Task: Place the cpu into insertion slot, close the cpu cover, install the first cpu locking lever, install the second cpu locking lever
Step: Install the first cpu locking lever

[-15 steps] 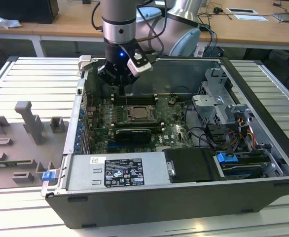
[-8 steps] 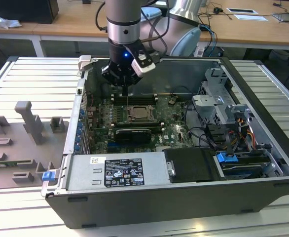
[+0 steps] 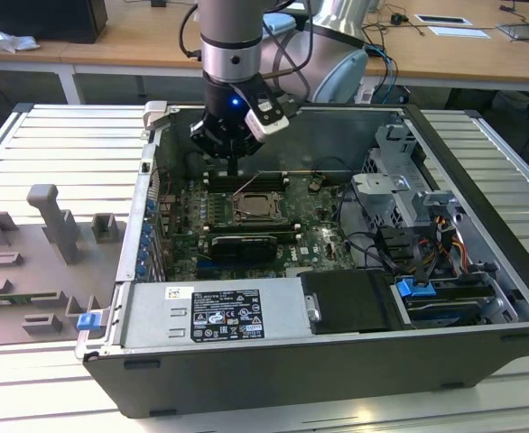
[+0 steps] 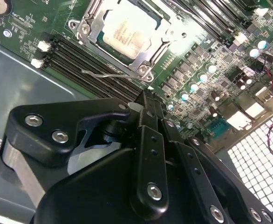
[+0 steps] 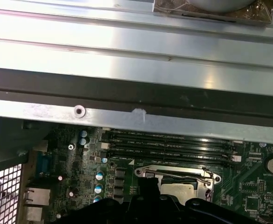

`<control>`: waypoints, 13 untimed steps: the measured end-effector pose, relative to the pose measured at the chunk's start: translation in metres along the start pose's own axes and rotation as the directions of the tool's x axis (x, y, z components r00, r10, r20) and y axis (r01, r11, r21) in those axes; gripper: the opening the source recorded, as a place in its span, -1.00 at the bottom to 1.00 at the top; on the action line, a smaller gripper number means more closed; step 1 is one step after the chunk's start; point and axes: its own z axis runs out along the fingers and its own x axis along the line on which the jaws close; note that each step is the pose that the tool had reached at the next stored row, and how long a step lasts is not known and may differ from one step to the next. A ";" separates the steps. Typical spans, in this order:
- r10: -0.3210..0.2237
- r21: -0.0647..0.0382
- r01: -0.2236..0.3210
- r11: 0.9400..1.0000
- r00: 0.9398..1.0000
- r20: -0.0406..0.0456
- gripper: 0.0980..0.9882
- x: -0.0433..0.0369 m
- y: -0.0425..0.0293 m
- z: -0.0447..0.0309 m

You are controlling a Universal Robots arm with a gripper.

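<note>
Overhead in the exterior view, the arm reaches down into an open computer case [image 3: 481, 271] lying on a slatted metal table [image 3: 57, 135], and its gripper [image 3: 235, 162] hangs just above the green motherboard [image 3: 319, 230], over the far edge of the insertion slot [image 3: 256, 208]. The cpu [image 3: 257, 209] sits in that slot, its pale metal top showing through the cpu cover [image 3: 244, 200], which lies flat around it. A thin wire lever [image 3: 247, 185] rises at a slant from the socket's far side to the right. Next, in the second wrist view, the black fingers [image 4: 148, 154] meet in a narrow tip with no gap between them and nothing held, so the jaws look closed; that tip is near the socket corner, beside a locking lever [image 4: 101, 74] that stands away from the frame, unlatched, above the long black memory slots [image 4: 90, 58]. The cpu [image 4: 127, 32] and the silver cover [image 4: 148, 53] around it are bright under the light. Finally, in the first wrist view, the case wall [image 5: 136, 93] crosses above the memory slots [image 5: 169, 144], and the cpu [image 5: 180, 189] lies within its frame [image 5: 174, 172], just past the dark gripper body [image 5: 150, 207].
</note>
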 end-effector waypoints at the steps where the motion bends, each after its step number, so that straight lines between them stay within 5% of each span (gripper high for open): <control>1: 0.000 0.000 0.000 1.000 1.000 0.000 -0.98 -0.0009 -0.0001 0.0003; 7: 0.001 -0.001 -0.001 1.000 1.000 0.000 -0.98 -0.0085 -0.0010 0.0037; 11: 0.011 -0.032 -0.011 0.999 1.000 0.003 -0.98 -0.0092 -0.0012 0.0050; 13: 0.015 -0.067 -0.014 0.998 1.000 0.007 -0.98 -0.0113 -0.0018 0.0140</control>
